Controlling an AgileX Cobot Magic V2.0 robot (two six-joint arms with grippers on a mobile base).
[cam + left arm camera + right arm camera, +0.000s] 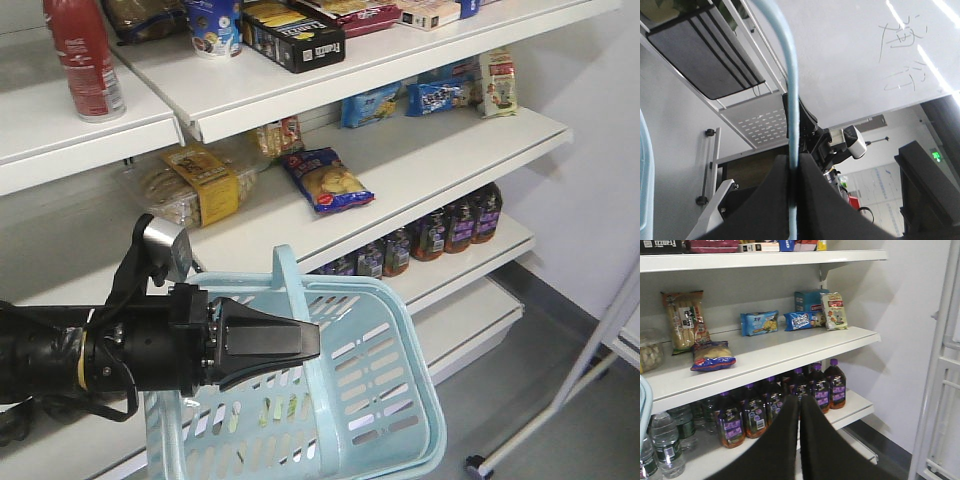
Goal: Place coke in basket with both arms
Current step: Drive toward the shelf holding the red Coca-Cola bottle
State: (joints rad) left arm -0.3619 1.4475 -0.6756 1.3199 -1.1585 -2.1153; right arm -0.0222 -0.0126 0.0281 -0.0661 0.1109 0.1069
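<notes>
Left gripper [792,169] had its jaws clamped on the hoop handle [791,75] of the light-blue slotted plastic basket [415,350]. Right gripper [800,404] jaws were pressed together, tips touching.

L arm [60,360] lay horiz. across lower left of front view, black, wrist carrying a silver-grey box [166,248] on top. L tool [792,162] pointed right, fingers pressed tight onto basket handle [792,90]. R tool [800,400] rose from bottom centre of its wrist view, fingers touching at tips.
</notes>
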